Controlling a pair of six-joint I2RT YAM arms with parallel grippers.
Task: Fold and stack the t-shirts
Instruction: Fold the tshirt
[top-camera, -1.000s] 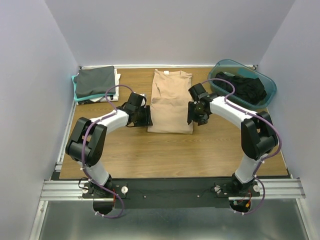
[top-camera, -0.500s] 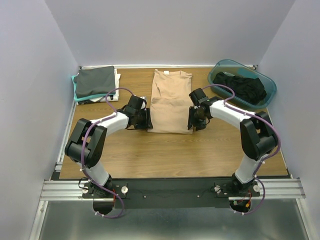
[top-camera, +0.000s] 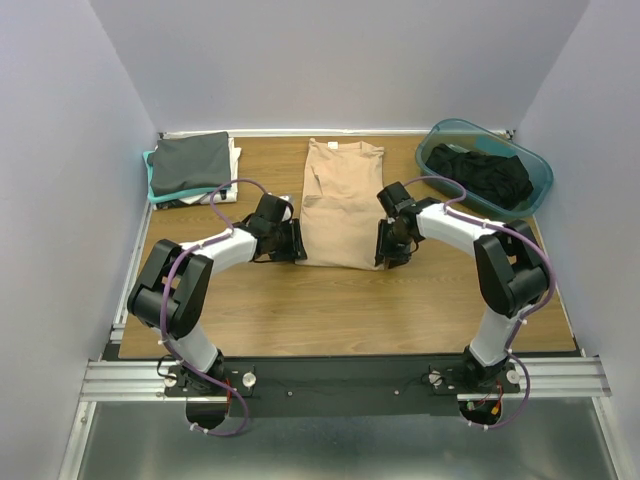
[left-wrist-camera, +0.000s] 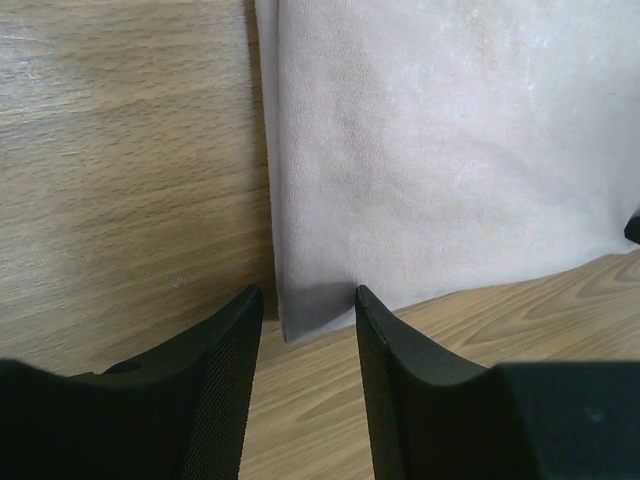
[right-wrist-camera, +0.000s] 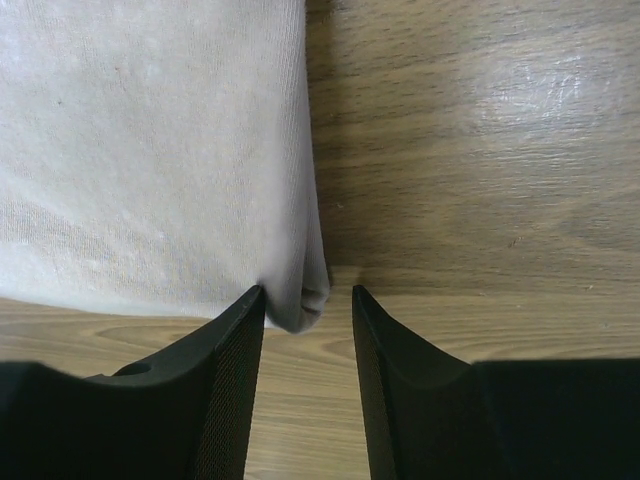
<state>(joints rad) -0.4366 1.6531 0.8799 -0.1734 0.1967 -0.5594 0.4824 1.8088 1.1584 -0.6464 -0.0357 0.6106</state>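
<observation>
Tan t-shirt (top-camera: 340, 215) lies flat on wooden table (top-camera: 300, 310), pale walls (top-camera: 340, 60) around.

Wooden table (top-camera: 340, 310): tan t-shirt (top-camera: 341, 205), stack (top-camera: 190, 165) (left), tub (top-camera: 430, 150)

I count one tan shirt (top-camera: 343, 205) between my left fingers (left-wrist-camera: 225, 390) and right fingers (right-wrist-camera: 228, 390), three folded shirts (top-camera: 190, 163) stacked beyond the left, one tub (top-camera: 435, 150) beyond the right.

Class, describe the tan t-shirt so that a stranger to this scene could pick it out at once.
On the wooden table, look at the middle of the far half: the tan t-shirt lies flat, folded into a long strip. The folded pile to its left is grey-topped and the teal tub on its right holds black cloth; only this one is beige.
</observation>
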